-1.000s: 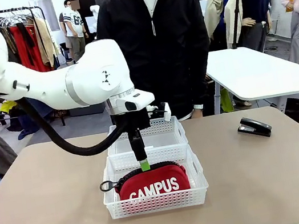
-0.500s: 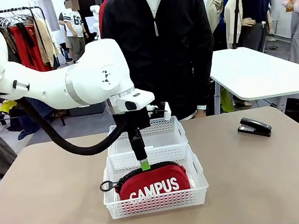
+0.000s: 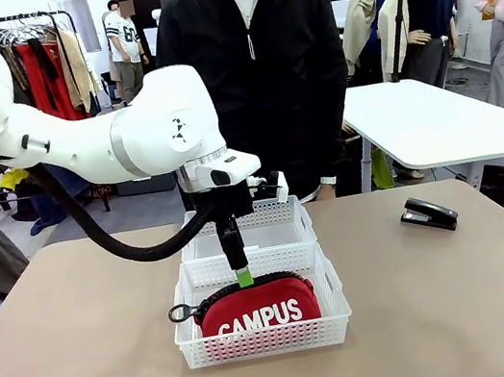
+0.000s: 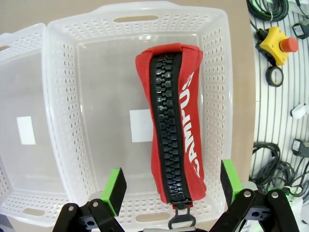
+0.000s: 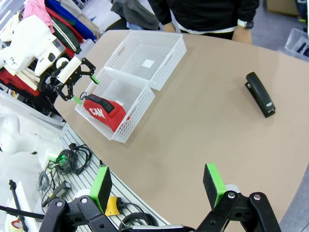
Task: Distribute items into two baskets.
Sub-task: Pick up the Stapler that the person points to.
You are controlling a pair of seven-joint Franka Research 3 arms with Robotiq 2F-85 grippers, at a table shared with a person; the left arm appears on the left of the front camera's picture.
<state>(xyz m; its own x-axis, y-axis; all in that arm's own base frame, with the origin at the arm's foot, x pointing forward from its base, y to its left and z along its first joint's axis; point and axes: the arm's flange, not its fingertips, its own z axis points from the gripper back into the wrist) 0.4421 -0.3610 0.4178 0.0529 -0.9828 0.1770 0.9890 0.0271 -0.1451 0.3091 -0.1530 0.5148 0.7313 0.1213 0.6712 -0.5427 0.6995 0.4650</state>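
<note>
Two white lattice plastic baskets, one red fabric CAMPUS pouch, one small black stapler; left gripper and right gripper both wide open, gripping nothing.

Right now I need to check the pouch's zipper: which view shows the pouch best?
The left wrist view: it looks straight down on the pouch, black zipper running along its whole top. The front view shows its lettered side in the near basket. The right wrist view shows it small, far off.
</note>
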